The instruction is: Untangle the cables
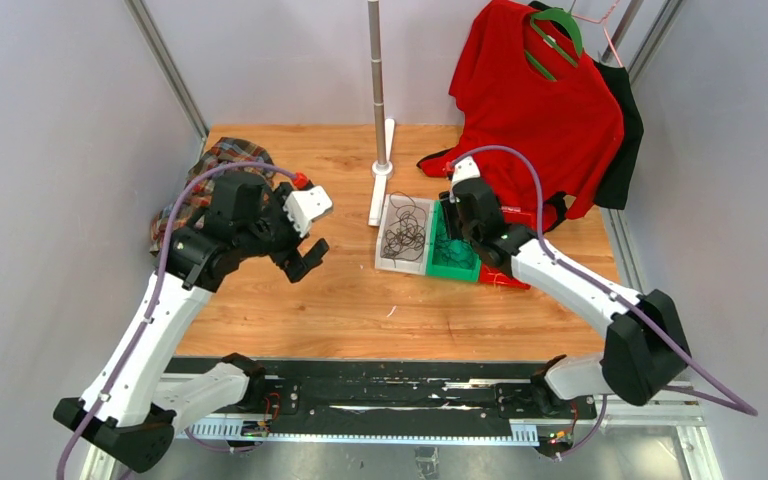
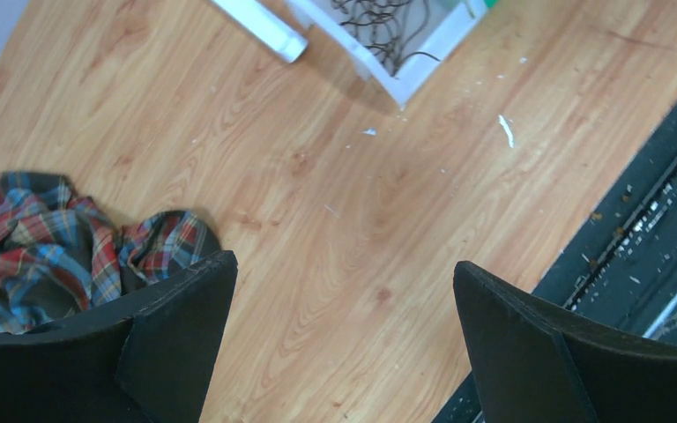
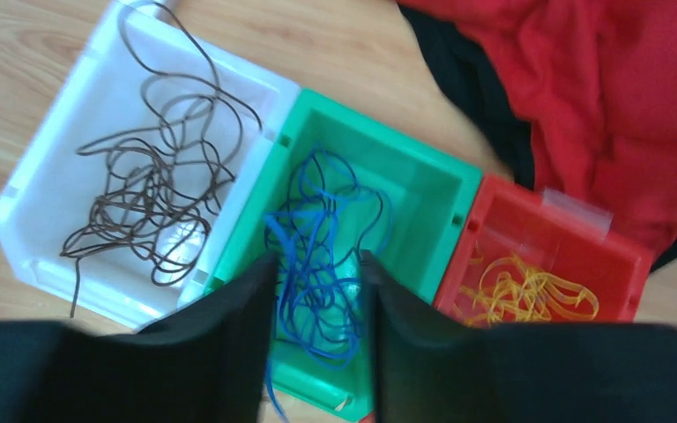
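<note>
Your left arm (image 1: 150,330) climbs the left side of the top view, elbow bent, wrist turned toward centre frame. Your left gripper (image 2: 344,269) has its jaws spread wide, its dark fingers (image 2: 176,335) sitting in the lower corners of the wrist view. Your right arm (image 1: 570,280) runs from lower right toward centre. Your right gripper (image 3: 317,264) points downward, jaws narrowly parted, though that view is blurred, so the gap is only roughly judged.
</note>
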